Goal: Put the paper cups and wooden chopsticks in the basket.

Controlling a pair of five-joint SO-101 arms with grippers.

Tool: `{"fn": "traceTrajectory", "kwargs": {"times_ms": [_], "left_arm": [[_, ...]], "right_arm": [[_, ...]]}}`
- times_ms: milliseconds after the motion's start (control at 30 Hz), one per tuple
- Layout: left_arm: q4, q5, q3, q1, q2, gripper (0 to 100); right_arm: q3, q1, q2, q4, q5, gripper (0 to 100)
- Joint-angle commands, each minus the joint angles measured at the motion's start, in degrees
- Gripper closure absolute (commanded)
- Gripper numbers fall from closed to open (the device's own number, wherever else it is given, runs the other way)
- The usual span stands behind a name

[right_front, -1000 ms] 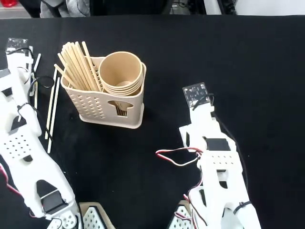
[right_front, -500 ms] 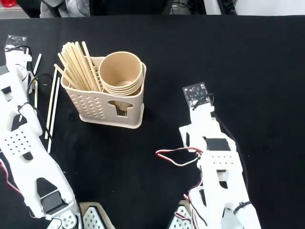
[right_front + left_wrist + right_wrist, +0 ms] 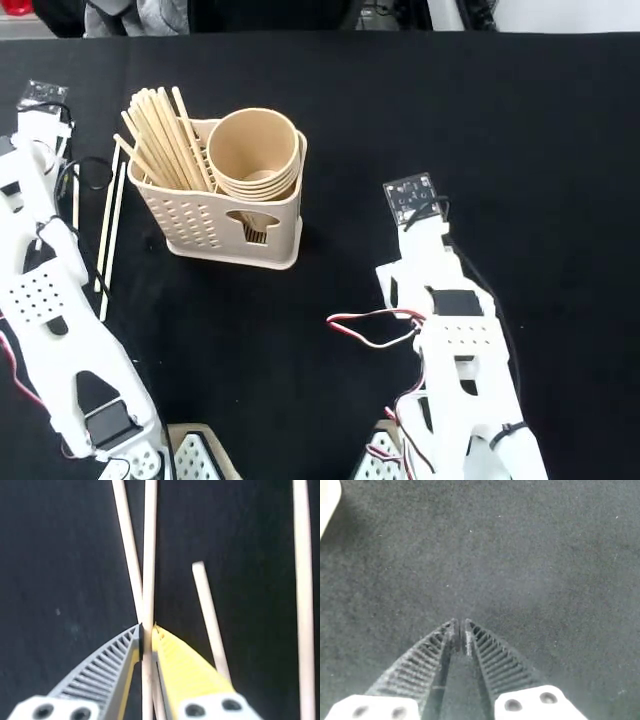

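A beige perforated basket (image 3: 215, 228) stands on the black table. It holds a stack of paper cups (image 3: 253, 150) and a bundle of wooden chopsticks (image 3: 162, 135). Loose chopsticks (image 3: 112, 225) lie on the cloth to its left, beside the left arm (image 3: 40, 280). In the left wrist view my left gripper (image 3: 146, 628) is shut on one chopstick (image 3: 149, 555). Other chopsticks (image 3: 210, 615) lie close by, one crossing the held one. My right gripper (image 3: 460, 623) is shut with nothing in it, low over bare cloth, right of the basket.
The right arm (image 3: 450, 330) lies along the table's right half with a red and white cable (image 3: 365, 330) looping off it. A pale edge (image 3: 329, 502) shows at a corner of the right wrist view. Open black cloth spreads behind and right of the basket.
The left arm's wrist has shifted slightly, and the loose chopstick beside it has moved. The right arm has kept still.
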Motion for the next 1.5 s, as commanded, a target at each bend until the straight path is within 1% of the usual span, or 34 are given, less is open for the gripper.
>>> {"fn": "traceTrajectory", "kwargs": {"times_ms": [0,233,400,500,633,767,833,933,1067,1133,1233,1367,1467], "left_arm": [[8.62,-0.62,-3.82,-1.98,0.44,97],[22.42,-0.62,-6.02,-3.38,-0.09,97],[26.81,-0.53,-5.41,-4.53,0.44,97],[28.66,-0.35,-5.14,-6.64,0.44,97],[28.75,-0.44,0.31,-10.42,-0.26,97],[28.75,-1.23,8.48,-12.53,-1.76,97],[28.75,-2.64,12.53,-12.79,-3.43,97],[28.48,-2.81,18.33,-12.70,-6.77,97],[25.23,-2.64,24.31,-12.35,-12.04,97],[22.86,-0.62,26.33,-12.62,-15.30,97],[19.25,5.89,26.86,-12.70,-20.13,97],[15.74,7.65,26.77,-10.15,-26.20,94],[10.29,10.81,27.03,-7.69,-28.75,93]], "right_arm": [[-0.57,0.79,-0.31,-0.79,0.44,97.0],[-0.66,0.88,-0.31,-0.62,0.44,97.0],[-0.66,0.79,-0.31,-0.62,0.44,97.0],[-0.57,0.79,-0.31,-0.53,0.44,97.0],[-0.66,0.79,-0.31,-0.53,0.44,97.0],[-0.66,0.79,-0.31,-0.53,0.44,97.0],[-0.66,0.79,-0.31,-0.53,0.44,97.0],[-0.66,0.79,-0.31,-0.53,0.44,97.0],[-0.66,0.79,-0.31,-0.53,0.44,97.0],[-0.66,0.79,-0.31,-0.53,0.44,97.0],[-0.57,0.79,-0.31,-0.62,0.44,97.0],[-0.57,0.79,-0.31,-0.62,0.44,97.0],[-0.57,0.79,-0.31,-0.62,0.44,97.0]]}}
